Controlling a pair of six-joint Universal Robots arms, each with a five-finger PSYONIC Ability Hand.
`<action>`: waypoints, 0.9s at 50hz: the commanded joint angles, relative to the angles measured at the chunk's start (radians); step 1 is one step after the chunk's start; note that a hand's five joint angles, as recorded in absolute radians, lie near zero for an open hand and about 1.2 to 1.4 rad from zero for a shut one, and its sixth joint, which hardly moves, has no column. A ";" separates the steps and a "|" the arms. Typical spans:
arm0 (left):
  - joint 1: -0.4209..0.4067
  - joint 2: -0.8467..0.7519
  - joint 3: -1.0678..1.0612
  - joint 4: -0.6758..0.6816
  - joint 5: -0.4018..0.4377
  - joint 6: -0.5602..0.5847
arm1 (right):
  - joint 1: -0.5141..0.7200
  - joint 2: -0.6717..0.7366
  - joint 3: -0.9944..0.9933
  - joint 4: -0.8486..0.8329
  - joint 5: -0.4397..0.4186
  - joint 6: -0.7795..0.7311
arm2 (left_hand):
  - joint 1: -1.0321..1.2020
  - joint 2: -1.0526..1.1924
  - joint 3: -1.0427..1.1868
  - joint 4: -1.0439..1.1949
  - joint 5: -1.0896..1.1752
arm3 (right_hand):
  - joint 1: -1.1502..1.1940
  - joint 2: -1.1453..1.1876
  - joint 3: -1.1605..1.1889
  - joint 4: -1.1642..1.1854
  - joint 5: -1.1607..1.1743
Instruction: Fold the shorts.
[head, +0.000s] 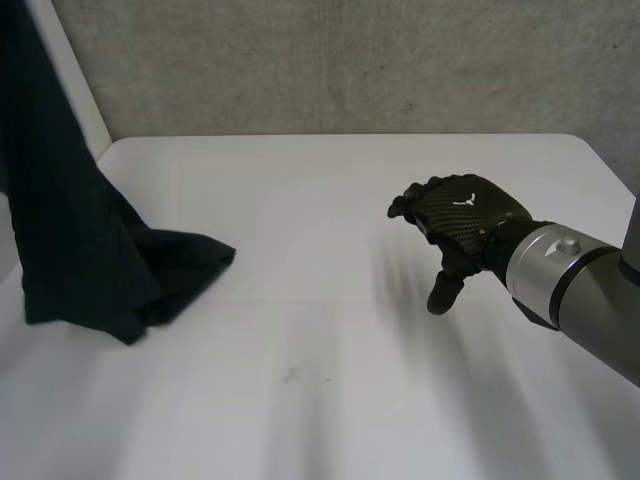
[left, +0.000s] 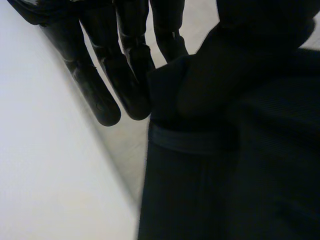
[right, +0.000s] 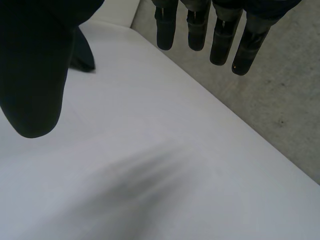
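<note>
While the flat white table (head: 330, 380) lies bare closest to me, my right hand (head: 470, 225) hovers above it on my right, touching nothing. Its wrist camera has the fingers (right: 197, 30) hanging straight and loosely apart, the thumb (right: 35, 75) standing well off to the side, nothing between them. I read that as a hand waiting for its turn: free, relaxed, ready to take a second hold once there's an edge to grab.

Over to my left, the black fabric shorts (head: 90, 250). Their lower end rests crumpled on the table near its left edge, and the rest rises in a long drape out of the top of the head view. They hang like that because my left hand (left: 100, 85) has them up high. Its wrist view shows cloth (left: 225, 175) bunched right beside my fingertips, with what looks like my thumb pressing it against them, so I judge it a pinch. A stitched band (left: 185, 140) runs across just beyond, maybe the waistband, though black on black I can't say for sure. Lifting should let them hang out before I lay them flat.

Hard to read: which part of the shorts I'm holding, and where the legs are in that heap.

Farthest off, the table's back edge meets a rough grey concrete wall (head: 350, 60).
</note>
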 joint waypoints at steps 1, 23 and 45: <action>-0.281 -0.143 0.019 0.094 0.136 -0.025 | -0.066 -0.001 0.006 -0.047 0.006 -0.001 | 0.288 0.197 0.201 0.193 0.243 | -0.028 -0.049 -0.035 -0.059 -0.069; -0.685 -0.475 -0.055 0.070 0.174 0.162 | -0.186 -0.004 0.026 -0.124 -0.037 -0.085 | -0.894 -0.986 -0.982 -0.989 -0.940 | -0.028 -0.049 -0.035 -0.059 -0.069; -0.616 0.051 -0.665 -0.246 -0.286 0.074 | -0.181 0.241 0.175 -0.178 -0.297 -0.466 | -0.674 -0.766 -0.762 -0.769 -0.720 | 0.176 0.154 0.168 0.145 0.135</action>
